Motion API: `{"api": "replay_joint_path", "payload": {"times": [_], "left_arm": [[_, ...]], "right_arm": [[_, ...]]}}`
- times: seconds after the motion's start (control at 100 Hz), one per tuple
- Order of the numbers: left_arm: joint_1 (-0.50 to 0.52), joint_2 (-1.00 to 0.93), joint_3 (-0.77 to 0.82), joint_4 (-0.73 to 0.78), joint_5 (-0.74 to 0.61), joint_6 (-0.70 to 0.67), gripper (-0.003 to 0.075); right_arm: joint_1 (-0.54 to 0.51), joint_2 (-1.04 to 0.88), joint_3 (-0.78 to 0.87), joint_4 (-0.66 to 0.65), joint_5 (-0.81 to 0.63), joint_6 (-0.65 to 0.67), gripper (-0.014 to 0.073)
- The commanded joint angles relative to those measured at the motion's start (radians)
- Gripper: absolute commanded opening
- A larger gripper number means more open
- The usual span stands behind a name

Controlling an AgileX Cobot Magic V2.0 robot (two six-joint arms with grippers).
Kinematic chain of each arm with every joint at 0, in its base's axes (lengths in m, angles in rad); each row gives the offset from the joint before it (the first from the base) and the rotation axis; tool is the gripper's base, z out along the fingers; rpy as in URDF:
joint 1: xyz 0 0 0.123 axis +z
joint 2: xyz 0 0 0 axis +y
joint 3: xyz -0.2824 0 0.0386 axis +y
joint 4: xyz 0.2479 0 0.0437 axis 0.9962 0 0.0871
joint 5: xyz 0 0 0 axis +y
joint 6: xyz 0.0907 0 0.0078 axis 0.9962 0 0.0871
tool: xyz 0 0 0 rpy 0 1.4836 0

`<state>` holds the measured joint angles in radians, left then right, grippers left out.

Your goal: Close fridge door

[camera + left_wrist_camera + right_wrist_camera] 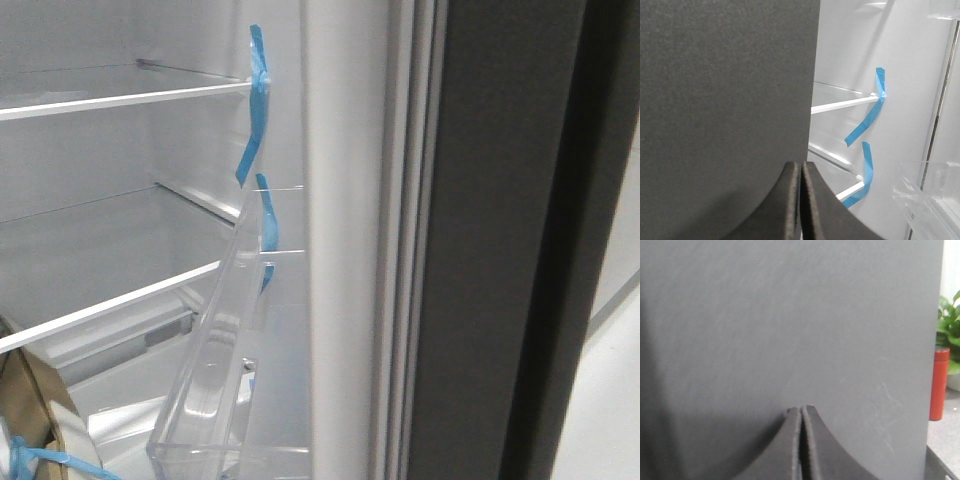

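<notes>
Facing the open fridge door [490,250], we keep both claws, left [801,172] and right [801,415], pinched together empty; its clear bin [225,380] juts near the shelves [120,98].

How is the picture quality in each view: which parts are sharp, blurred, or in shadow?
Front view: soft all over; the clear bin and blue tape are slightly blurred, the fridge interior evenly lit. Left wrist view: the shut left hand is close and blurred; shelves behind are brighter. Right wrist view: the right hand casts a dim shadow on the grey door; the red bottle is blurred.
</notes>
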<state>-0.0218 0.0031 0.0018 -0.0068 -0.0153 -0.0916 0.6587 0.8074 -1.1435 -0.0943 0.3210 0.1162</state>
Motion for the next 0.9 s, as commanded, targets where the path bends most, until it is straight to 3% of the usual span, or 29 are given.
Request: {"api": "replay_joint_path", "payload": {"times": [0.0,0.38,0.889], "left_arm": [[0.002,0.019,0.028,-0.002,-0.077,-0.003,-0.0021],[0.002,0.019,0.028,-0.002,-0.077,-0.003,-0.0021],[0.002,0.019,0.028,-0.002,-0.077,-0.003,-0.0021]], "right_arm": [[0.029,0.04,-0.082,0.005,-0.054,0.003,-0.0076],[0.172,0.265,-0.333,0.005,-0.051,0.003,-0.0076],[0.203,0.671,-0.683,0.007,-0.057,0.003,-0.0076]]}}
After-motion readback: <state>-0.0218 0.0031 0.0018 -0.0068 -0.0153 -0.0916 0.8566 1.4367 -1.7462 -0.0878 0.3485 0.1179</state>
